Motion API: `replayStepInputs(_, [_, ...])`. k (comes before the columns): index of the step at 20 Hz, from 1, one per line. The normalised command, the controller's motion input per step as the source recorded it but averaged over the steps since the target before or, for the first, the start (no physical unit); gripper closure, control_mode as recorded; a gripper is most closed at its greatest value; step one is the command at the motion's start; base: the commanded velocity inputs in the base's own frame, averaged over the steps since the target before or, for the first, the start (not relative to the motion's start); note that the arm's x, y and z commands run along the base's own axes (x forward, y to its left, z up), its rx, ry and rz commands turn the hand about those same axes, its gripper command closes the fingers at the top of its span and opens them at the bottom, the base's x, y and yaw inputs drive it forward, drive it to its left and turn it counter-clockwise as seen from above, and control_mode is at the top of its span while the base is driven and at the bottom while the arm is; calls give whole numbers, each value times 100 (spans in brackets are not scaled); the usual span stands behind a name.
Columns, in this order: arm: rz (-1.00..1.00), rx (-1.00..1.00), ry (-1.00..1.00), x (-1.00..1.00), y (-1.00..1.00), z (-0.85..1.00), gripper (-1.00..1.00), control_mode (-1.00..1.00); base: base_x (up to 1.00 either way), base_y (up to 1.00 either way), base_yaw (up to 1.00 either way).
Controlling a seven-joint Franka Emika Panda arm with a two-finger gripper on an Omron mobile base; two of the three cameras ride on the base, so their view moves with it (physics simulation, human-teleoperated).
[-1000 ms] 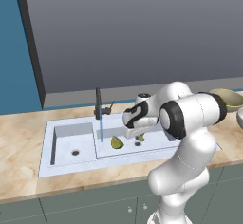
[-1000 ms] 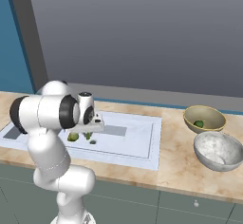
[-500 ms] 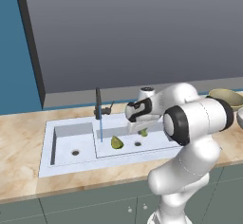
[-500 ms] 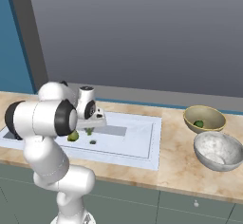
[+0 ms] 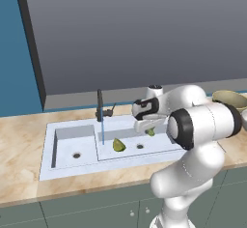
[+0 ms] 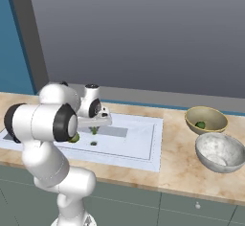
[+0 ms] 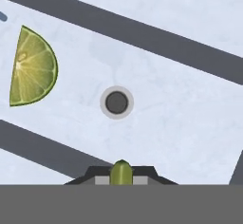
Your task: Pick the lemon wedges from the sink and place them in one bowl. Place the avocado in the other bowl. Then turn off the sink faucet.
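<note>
With the avocado [image 6: 200, 124] already bowled, the dark two-finger gripper [image 7: 121, 174] was clamped on the small olive-green wedge [image 7: 121, 172], the larger yellow-green wedge [image 7: 32, 67] waiting at ten o'clock, faucet running.

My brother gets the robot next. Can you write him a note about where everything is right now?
Gripper: shut on the small wedge, held above the long basin of the sink.
Big wedge: lying in the long basin, near the drain.
Avocado: already in the tan bowl.
Grey bowl: nothing visible in it yet.
Faucet: water running.
Done: avocado bowled.
Left: carry the small wedge to the grey bowl, fetch the big one, then turn off the faucet.
</note>
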Motion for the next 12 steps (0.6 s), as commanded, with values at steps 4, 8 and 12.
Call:
replayStepInputs(4, [-2,0,0,0,-44,24,100,-100,0,0,0])
replayStepInputs(8, [-3,0,0,0,-48,26,100,-100,0,0,0])
replayStepInputs(12, [-5,0,0,0,-49,25,100,-100,0,0,0])
